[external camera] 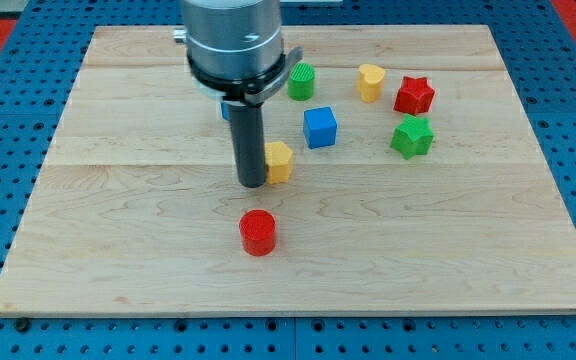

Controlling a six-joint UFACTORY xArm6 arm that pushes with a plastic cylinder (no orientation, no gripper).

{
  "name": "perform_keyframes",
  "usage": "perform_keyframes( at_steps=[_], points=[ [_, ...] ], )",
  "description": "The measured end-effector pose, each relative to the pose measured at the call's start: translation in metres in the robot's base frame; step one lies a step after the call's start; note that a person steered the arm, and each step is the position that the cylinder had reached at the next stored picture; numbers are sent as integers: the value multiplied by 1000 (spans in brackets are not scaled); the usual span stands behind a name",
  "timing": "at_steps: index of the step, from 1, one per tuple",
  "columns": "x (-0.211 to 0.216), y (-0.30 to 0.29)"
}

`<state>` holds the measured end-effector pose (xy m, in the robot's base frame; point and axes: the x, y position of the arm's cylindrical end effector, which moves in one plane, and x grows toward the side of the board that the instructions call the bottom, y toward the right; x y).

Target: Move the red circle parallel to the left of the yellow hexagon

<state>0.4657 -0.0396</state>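
Note:
The red circle (258, 232) stands on the wooden board (118, 220) below the middle. The yellow hexagon (280, 161) sits up and a little to the right of it, partly hidden on its left side by my rod. My tip (252, 184) rests on the board right against the hexagon's left side, above the red circle and apart from it.
A blue cube (320, 127) lies right of the rod. A green cylinder (301, 81), a yellow heart (370, 82), a red star (414, 95) and a green star (412, 136) lie toward the top right. A blue piece (225, 110) peeks out behind the rod.

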Motion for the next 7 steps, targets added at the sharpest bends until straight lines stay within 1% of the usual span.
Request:
perform_keyframes(
  at_steps=[1, 2, 4, 5, 6, 7],
  points=[
    [6, 71],
    [-15, 78],
    [-23, 104],
    [18, 101],
    [66, 171],
    [136, 105]
  ],
)
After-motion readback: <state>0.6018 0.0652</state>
